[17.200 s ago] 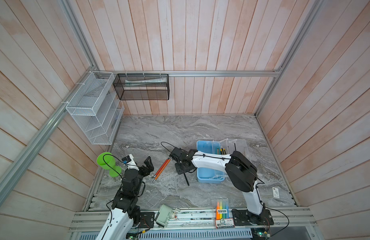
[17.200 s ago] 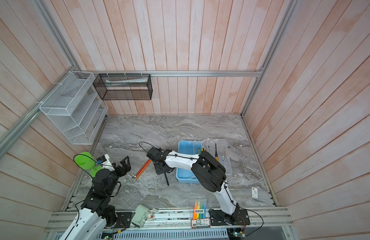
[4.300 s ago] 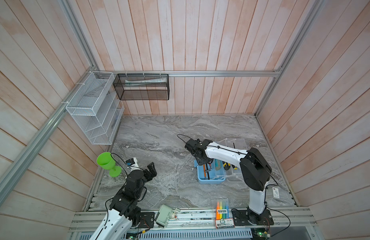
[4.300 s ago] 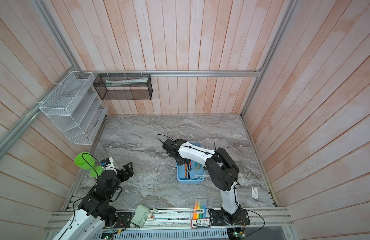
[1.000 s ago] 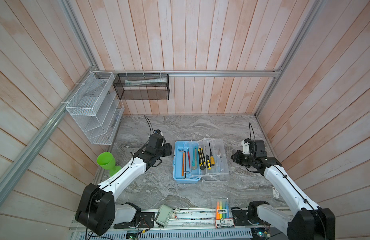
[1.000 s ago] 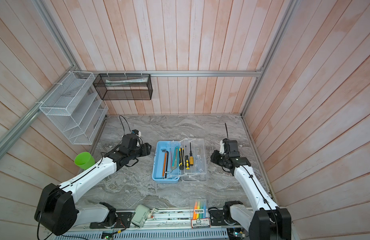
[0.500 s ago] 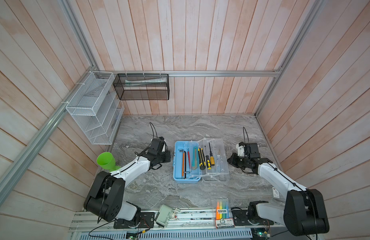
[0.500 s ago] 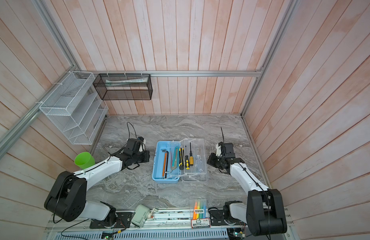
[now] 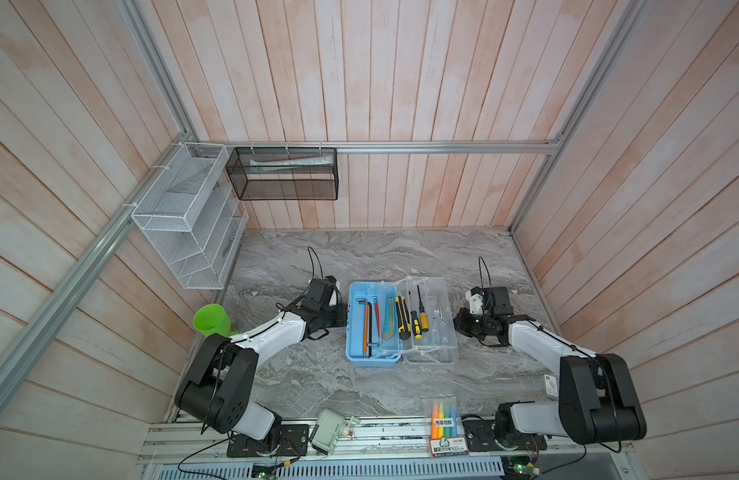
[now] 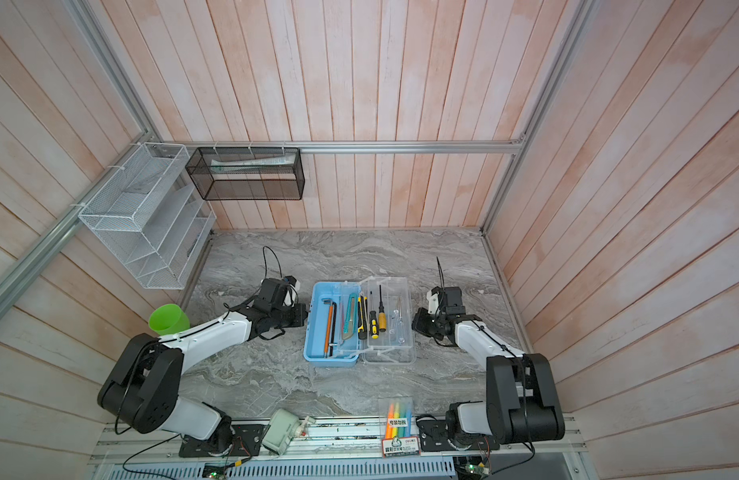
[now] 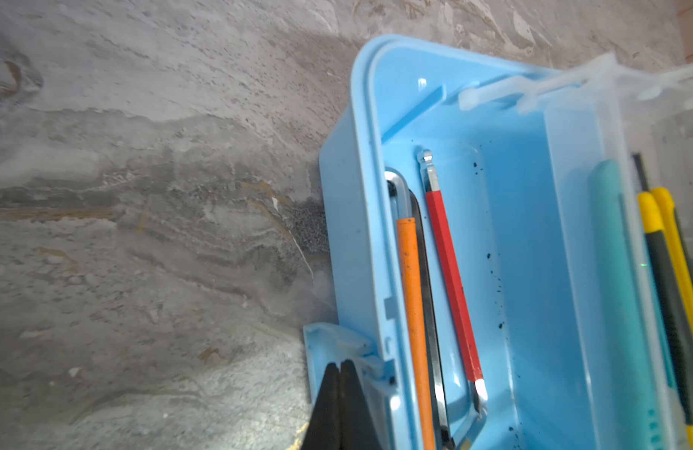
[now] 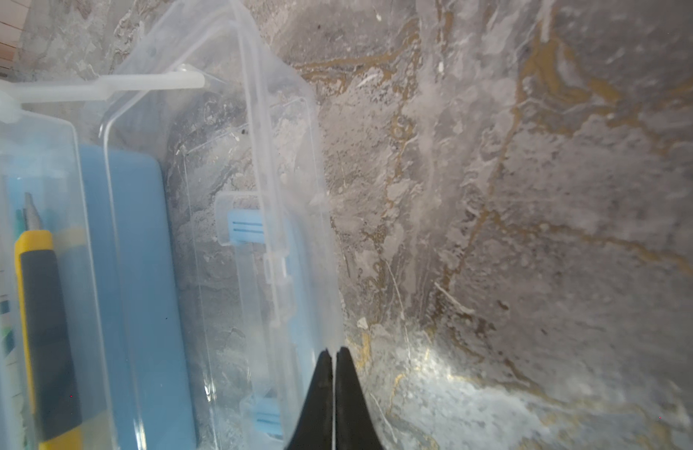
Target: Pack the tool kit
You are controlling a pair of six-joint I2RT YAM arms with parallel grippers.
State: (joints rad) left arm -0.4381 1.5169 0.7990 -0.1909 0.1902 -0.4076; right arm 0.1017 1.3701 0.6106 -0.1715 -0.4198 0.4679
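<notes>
The tool kit lies open in the middle of the marble table in both top views. Its light-blue base [image 9: 352, 332] is on the left and its clear lid [image 9: 442, 307] is folded out to the right. In the base are an orange-handled tool [image 9: 365, 332], a red-handled tool [image 11: 450, 272] and a teal utility knife [image 9: 388, 318]. Small screwdrivers [image 9: 421, 316] lie beside a yellow-and-black knife. My left gripper [image 9: 341, 316] is shut with its tips [image 11: 341, 364] at the blue latch on the base's left side. My right gripper [image 9: 457, 326] is shut, tips [image 12: 333, 350] at the lid's outer edge.
A green cup [image 9: 210, 320] stands at the left table edge by the left arm. A pack of coloured highlighters [image 9: 442, 415] and a white device [image 9: 328, 430] sit on the front rail. A white wire rack [image 9: 185, 216] and a black mesh basket [image 9: 282, 178] hang on the walls.
The left gripper has come lower and the right one has moved out from over the case, and they are now against the two sides of the case. Both pairs of jaws have closed. The case has moved to the left.
</notes>
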